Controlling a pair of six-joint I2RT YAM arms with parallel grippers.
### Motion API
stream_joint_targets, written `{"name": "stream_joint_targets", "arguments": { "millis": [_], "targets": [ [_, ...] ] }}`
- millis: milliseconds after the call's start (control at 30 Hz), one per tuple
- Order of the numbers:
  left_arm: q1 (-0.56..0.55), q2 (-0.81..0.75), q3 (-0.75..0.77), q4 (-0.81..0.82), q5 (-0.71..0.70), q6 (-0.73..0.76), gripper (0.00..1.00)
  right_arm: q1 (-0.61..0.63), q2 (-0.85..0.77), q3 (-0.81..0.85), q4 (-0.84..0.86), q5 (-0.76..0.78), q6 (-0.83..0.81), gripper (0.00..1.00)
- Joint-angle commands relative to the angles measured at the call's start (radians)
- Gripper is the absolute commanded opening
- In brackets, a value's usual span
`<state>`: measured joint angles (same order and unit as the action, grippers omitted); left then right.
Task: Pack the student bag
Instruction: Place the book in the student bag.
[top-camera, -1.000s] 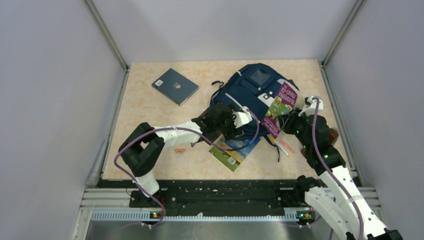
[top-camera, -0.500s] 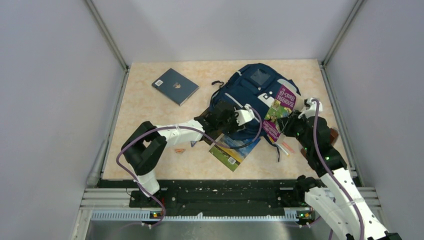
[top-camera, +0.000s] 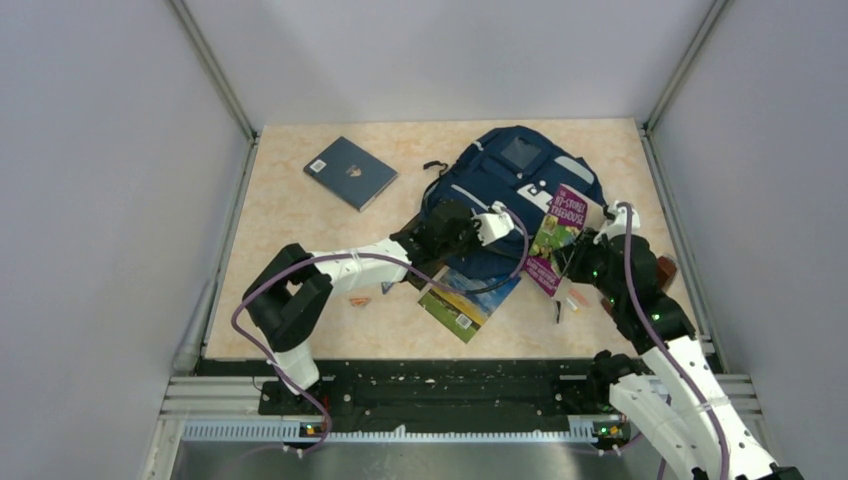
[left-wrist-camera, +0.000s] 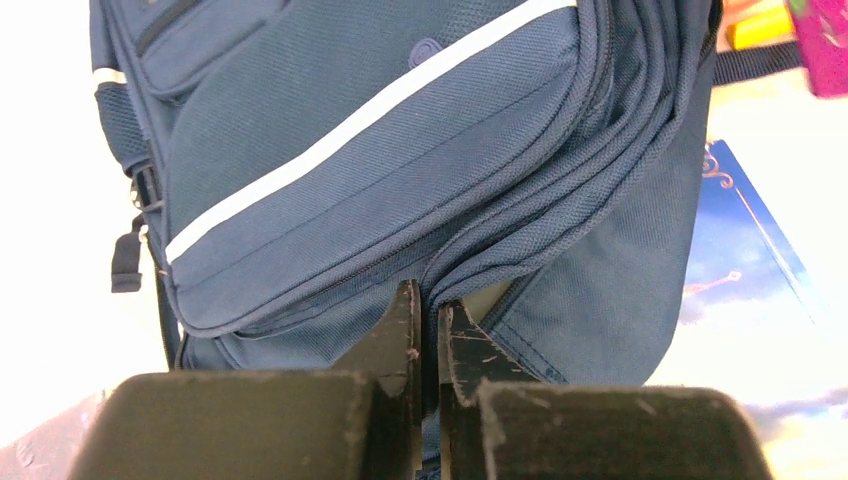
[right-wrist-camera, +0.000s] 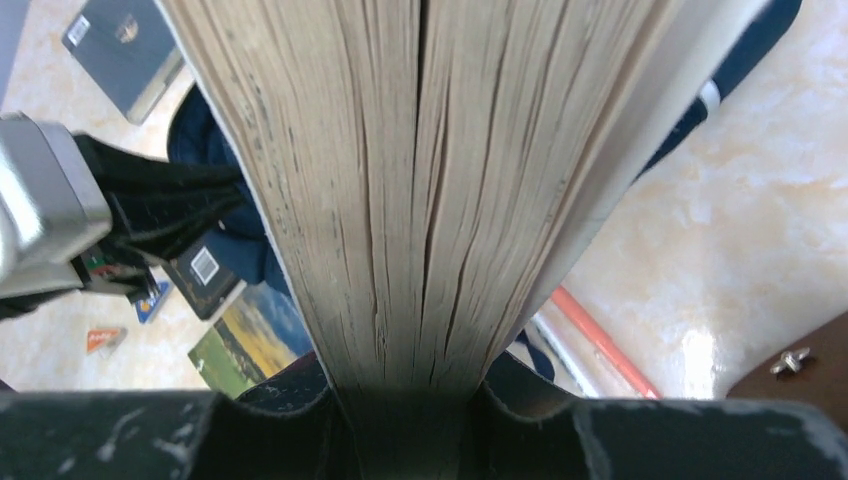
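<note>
a: where is the student bag (top-camera: 510, 175)?

b: it lies on the table (top-camera: 290, 235), toward the far right, front pockets up and pale stripes showing. its near edge rests on a book with a landscape cover (top-camera: 466, 297).

a: and the left gripper (left-wrist-camera: 425, 312)?

b: it is at the bag's near left edge. in the left wrist view its fingers (left-wrist-camera: 400, 325) are closed almost to touching, and the bag's piped lip runs down into the thin slit between them, so it pinches that fabric edge.

a: what about the right gripper (right-wrist-camera: 410, 400)?

b: it stands partly open, clamped on a thick purple book (top-camera: 556, 232). the right wrist view shows the page edges wedged between the two fingers. the book stands tilted over the bag's right side, cover facing up and left.

a: anything else on the table?

b: a dark blue book (top-camera: 349, 172) lies flat at the far left, well apart from the bag, and an orange pencil (right-wrist-camera: 600, 345) lies just beside the bag's near right.
</note>
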<state>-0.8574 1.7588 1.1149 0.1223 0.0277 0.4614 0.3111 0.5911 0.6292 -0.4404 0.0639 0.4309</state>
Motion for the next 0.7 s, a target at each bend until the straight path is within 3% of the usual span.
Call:
{"name": "stream_joint_targets", "arguments": {
  "millis": [0, 200, 400, 667],
  "targets": [
    [0.004, -0.073, 0.054, 0.187, -0.137, -0.052, 0.0, 0.001, -0.03, 0.098, -0.022, -0.084, 0.035, 0.0],
    [0.004, -0.087, 0.096, 0.301, -0.185, -0.047, 0.0, 0.002, -0.046, 0.035, 0.0, -0.252, 0.158, 0.0],
    [0.004, -0.058, 0.215, 0.287, -0.221, 0.019, 0.0, 0.012, -0.046, -0.082, 0.183, -0.433, 0.332, 0.0],
    [0.004, -0.052, 0.295, 0.289, -0.162, 0.068, 0.0, 0.2, 0.077, -0.146, 0.442, -0.373, 0.459, 0.0]
  ]
}}
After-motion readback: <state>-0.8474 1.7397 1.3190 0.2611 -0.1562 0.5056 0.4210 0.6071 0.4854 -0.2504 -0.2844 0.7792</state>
